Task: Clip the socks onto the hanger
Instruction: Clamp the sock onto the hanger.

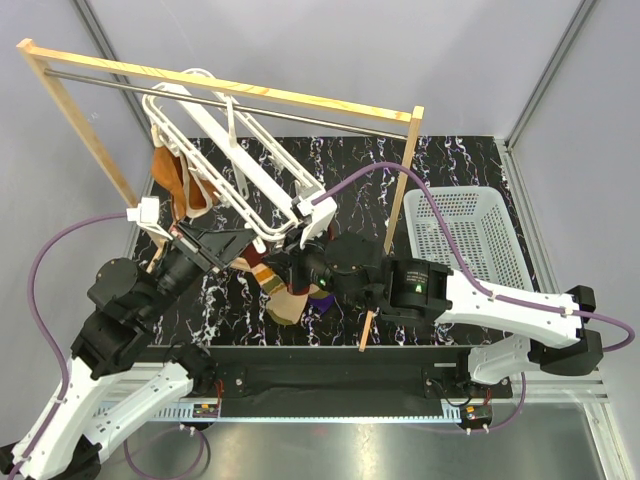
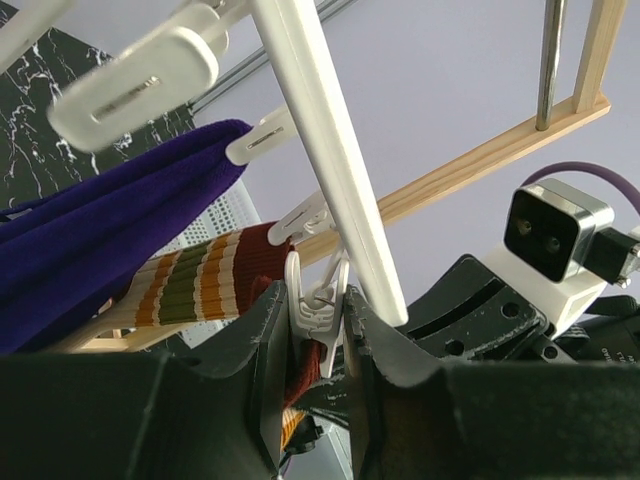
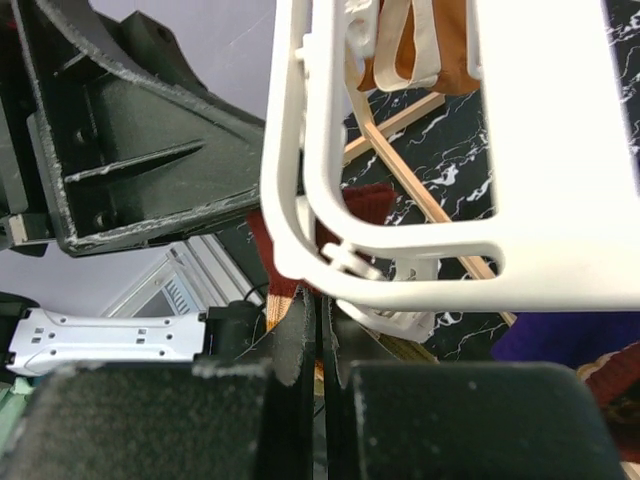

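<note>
L gripper (image 2: 318, 320) is pinching a white clip (image 2: 322, 300) under the hanger (image 2: 330, 150) rail, w/ the socks (image 2: 190, 290) hanging just left of its fingers and the maroon end running behind the clip. R gripper (image 3: 315, 320) is sitting under the hanger's corner, fingers pressed together on a sliver of sock. Purple cloth (image 2: 90, 240) is crowding L gripper's left; wooden rack (image 2: 480, 160) is standing behind, orange cloth (image 3: 420, 50) is hanging beyond R gripper.

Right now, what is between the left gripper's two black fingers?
A small white plastic clip peg hanging from the white drying frame, with the maroon end of the striped knitted sock behind it, seen in the left wrist view.
</note>
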Available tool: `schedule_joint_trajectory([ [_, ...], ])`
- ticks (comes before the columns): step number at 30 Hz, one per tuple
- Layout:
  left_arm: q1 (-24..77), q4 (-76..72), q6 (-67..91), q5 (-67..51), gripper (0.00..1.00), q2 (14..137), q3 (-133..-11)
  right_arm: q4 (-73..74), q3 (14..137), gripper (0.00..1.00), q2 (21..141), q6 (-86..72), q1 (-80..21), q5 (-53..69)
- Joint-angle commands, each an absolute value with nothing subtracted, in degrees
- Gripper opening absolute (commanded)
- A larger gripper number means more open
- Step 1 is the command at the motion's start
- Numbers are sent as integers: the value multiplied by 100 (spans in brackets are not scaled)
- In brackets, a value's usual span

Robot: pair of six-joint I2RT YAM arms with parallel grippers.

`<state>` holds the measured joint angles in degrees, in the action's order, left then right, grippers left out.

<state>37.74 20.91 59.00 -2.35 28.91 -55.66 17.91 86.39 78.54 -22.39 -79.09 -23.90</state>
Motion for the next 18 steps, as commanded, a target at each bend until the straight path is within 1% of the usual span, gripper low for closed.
schedule_joint_trajectory([
  [1, 3788, 2259, 5915, -273, 14, 2760, -5537, 1582, 8965, 0, 7884, -2144, -7875, -2759],
  [2, 3779, 2250, 5906, -272, 28, 2742, -5528, 1591, 8982, 0, 7892, -2136, -7875, -2786],
  [3, 3779, 2233, 5880, -272, 37, 2716, -5520, 1582, 8991, 0, 7901, -2144, -7858, -2812],
  [4, 3788, 2241, 5889, -281, 44, 2707, -5520, 1573, 8991, 1, 7919, -2145, -7866, -2847],
  [5, 3779, 2259, 5889, -273, 57, 2698, -5520, 1565, 9017, 1, 7936, -2153, -7849, -2848],
  [7, 3788, 2303, 5862, -264, 65, 2646, -5519, 1529, 9035, 4, 7972, -2145, -7840, -2856],
  [8, 3779, 2329, 5854, -246, 74, 2602, -5511, 1521, 9053, 6, 8015, -2145, -7840, -2865],
  [9, 3788, 2399, 5845, -220, 78, 2584, -5528, 1521, 9053, 8, 8033, -2145, -7840, -2865],
  [11, 3788, 2496, 5749, -158, 85, 2523, -5572, 1555, 9105, 8, 8112, -2153, -7822, -2918],
  [12, 3788, 2609, 5705, -123, 90, 2453, -5616, 1573, 9123, 9, 8138, -2153, -7822, -2927],
  [15, 3779, 2899, 5502, 174, 95, 2242, -5660, 1582, 9123, 13, 8191, -2162, -7814, -2979],
  [18, 3788, 3198, 5353, 535, 96, 1987, -5669, 1608, 9114, 16, 8209, -2153, -7822, -2997],
])
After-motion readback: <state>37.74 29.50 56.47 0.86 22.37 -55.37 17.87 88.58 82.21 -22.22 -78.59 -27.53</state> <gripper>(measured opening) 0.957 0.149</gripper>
